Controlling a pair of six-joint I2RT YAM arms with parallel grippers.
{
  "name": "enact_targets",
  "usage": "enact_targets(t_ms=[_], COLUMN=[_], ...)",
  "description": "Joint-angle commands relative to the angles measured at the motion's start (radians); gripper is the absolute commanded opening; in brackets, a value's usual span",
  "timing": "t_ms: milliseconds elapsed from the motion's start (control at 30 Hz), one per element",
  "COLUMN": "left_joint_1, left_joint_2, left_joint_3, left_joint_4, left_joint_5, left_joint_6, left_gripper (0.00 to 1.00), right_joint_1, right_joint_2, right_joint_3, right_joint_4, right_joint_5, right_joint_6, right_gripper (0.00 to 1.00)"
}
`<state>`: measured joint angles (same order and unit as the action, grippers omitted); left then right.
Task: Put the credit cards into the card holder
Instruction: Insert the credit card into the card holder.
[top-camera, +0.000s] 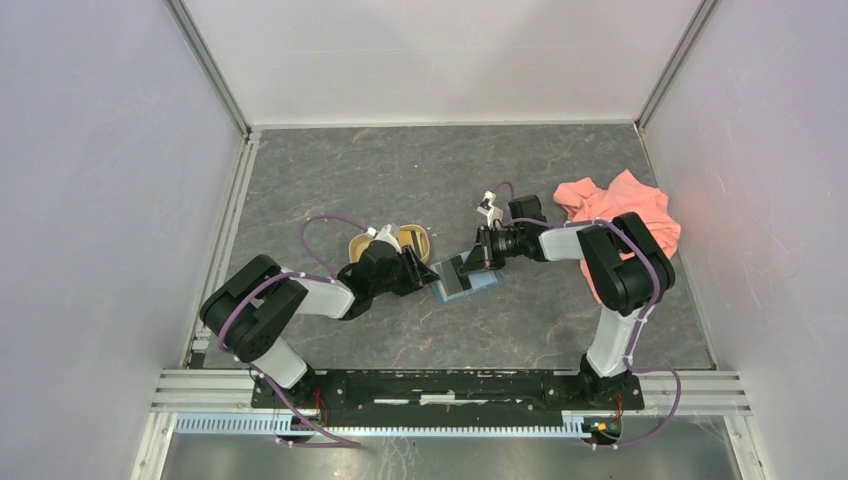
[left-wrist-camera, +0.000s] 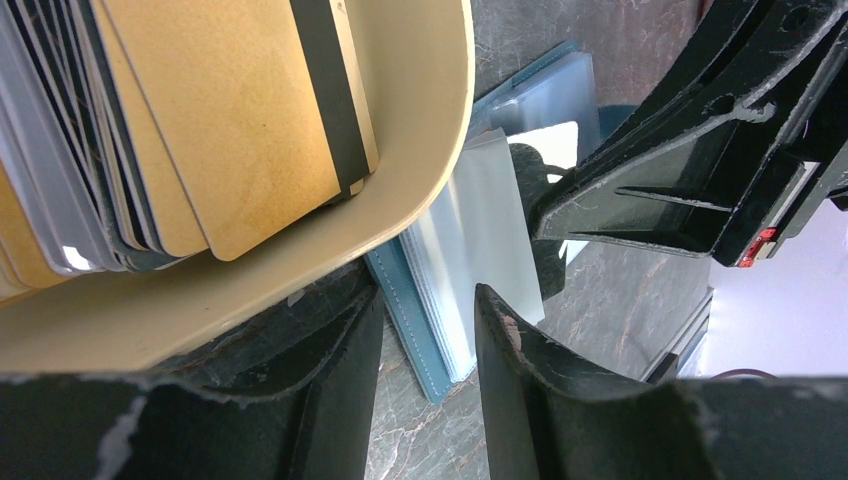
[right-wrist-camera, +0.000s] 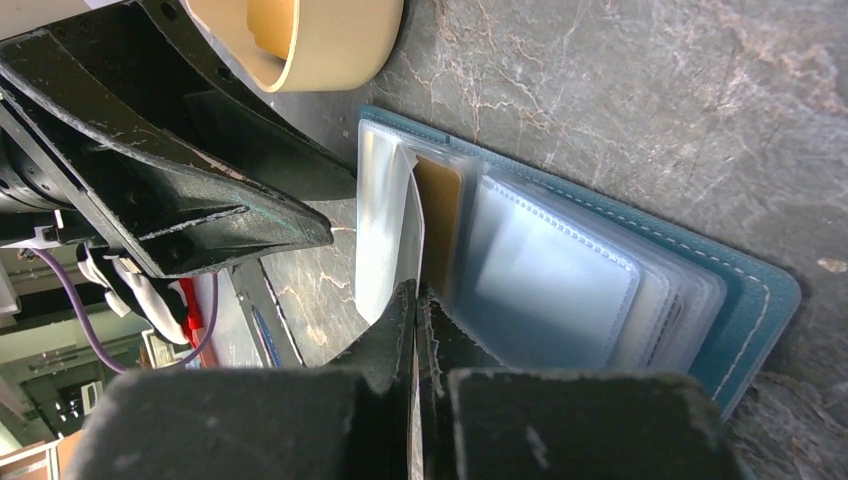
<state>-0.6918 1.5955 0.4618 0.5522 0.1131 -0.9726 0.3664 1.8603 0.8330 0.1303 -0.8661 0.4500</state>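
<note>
Right jaws clenched on card holder (right-wrist-camera: 750, 300) sleeve (right-wrist-camera: 385, 200); left jaws released, empty. I'd let go of sleeve with right next, while left stays and closes at card holder.

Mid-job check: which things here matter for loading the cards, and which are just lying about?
Job: stack of gold and dark plastic cards; teal-blue folding card holder with clear sleeves; tan oval tray holding the cards.
Lying about: crumpled pink cloth.
</note>
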Motion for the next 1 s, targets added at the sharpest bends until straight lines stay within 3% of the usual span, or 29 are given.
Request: enact_targets(t_ms=[0, 467, 800, 967], left_joint_1=[-0.013, -0.013, -0.012, -0.012], left_joint_2=[0.042, 0.05, 0.043, 0.044], left_joint_3=[-0.015, -0.012, -0.026, -0.028], left_joint_4=[-0.102, -0.089, -0.081, -0.081], left_joint_5=[0.001, 0.013, 0.01, 0.007], left_joint_6=[0.057, 0.054, 0.051, 0.052], left_gripper=[0.47, 0.45, 0.41, 0.41], right_joint_1=[0.023, 0.07, 0.069, 0.069], right_joint_2=[0.032, 0.075, 0.038, 0.028], right_joint_3=[0.03, 0.075, 0.134, 0.155], right_joint_4=[-0.024, -0.046, -0.193, -0.225], right_joint_5=[0.031, -0.006, 0.066, 0.078], right_joint_6=[-0.035, -0.055, -0.228, -0.27], right_gripper=[0.0, 0.0, 0.29, 0.36])
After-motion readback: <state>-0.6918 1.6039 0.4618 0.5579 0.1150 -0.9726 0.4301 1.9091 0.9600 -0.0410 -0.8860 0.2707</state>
